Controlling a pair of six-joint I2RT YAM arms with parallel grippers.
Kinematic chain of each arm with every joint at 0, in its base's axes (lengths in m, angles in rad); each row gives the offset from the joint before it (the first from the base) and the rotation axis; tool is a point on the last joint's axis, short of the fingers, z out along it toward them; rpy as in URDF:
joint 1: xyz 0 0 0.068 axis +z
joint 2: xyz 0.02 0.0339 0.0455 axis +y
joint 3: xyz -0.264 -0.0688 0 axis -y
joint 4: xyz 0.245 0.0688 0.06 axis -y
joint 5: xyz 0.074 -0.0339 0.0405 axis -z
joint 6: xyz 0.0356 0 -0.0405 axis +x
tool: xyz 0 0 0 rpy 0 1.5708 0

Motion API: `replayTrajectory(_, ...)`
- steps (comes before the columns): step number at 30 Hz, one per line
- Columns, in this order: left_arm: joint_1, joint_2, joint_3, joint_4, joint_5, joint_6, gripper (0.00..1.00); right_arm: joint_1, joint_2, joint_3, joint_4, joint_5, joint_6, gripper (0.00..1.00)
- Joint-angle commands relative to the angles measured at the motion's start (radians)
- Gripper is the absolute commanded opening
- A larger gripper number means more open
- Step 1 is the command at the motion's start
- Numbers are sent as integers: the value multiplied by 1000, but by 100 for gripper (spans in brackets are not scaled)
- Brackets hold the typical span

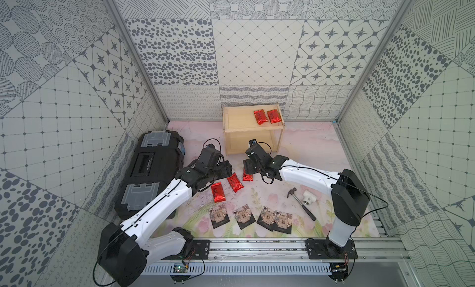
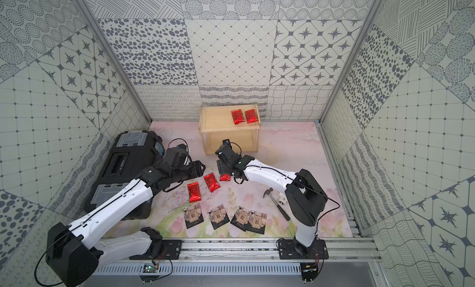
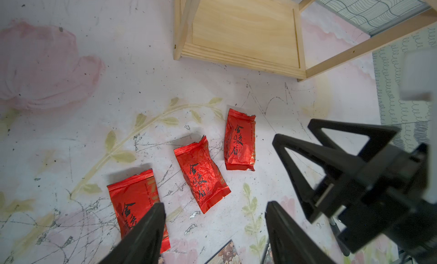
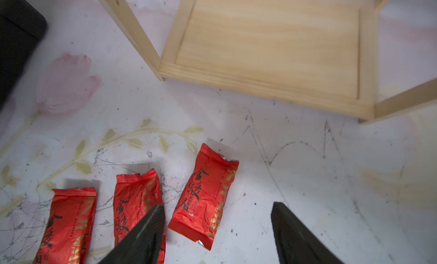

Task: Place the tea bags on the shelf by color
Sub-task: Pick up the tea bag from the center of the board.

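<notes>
Left claw [image 3: 215, 205] and right claw [image 4: 217, 206] hung released near three red packets [image 1: 235, 182]. We saw two more at the shelf's [image 1: 239, 118] two o'clock.

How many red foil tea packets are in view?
5 red packets: two on the top tier of the shelf; three on the table, one partly under the right fingers.

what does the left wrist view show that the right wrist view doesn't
Only the left wrist view: the left gripper, open, the right gripper seen whole from the side, and the corner of a dark sachet.
Only the right wrist view: a corner of the black toolbox.
Both: three red foil tea packets lying side by side, the lower tier of the shelf, and the right gripper's open fingers.
</notes>
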State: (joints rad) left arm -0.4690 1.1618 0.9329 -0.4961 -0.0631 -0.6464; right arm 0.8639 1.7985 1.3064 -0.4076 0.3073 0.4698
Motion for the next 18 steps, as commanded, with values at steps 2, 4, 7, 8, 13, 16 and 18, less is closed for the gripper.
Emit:
replayTrajectory(2, 0, 2, 10, -33, -20, -9, 71, -4, 48, 0, 93, -83, 135, 78)
replayTrajectory(4, 1, 2, 11, -30, -24, -8, 72, -5, 79, 14, 93, -107, 157, 79)
replayTrajectory(7, 1, 11, 14, -31, -26, -10, 73, -4, 124, 40, 86, -123, 183, 79)
replayTrajectory(8, 2, 13, 17, -33, -24, -10, 73, -4, 140, 55, 70, -115, 197, 79)
replayTrajectory(13, 3, 29, 23, -42, -25, -14, 74, -4, 195, 96, -4, -69, 230, 79)
replayTrajectory(16, 4, 33, 23, -40, -20, -15, 75, -3, 211, 101, -6, -60, 232, 80)
replayTrajectory(18, 4, 35, 25, -40, -19, -18, 75, -2, 229, 112, -11, -58, 230, 80)
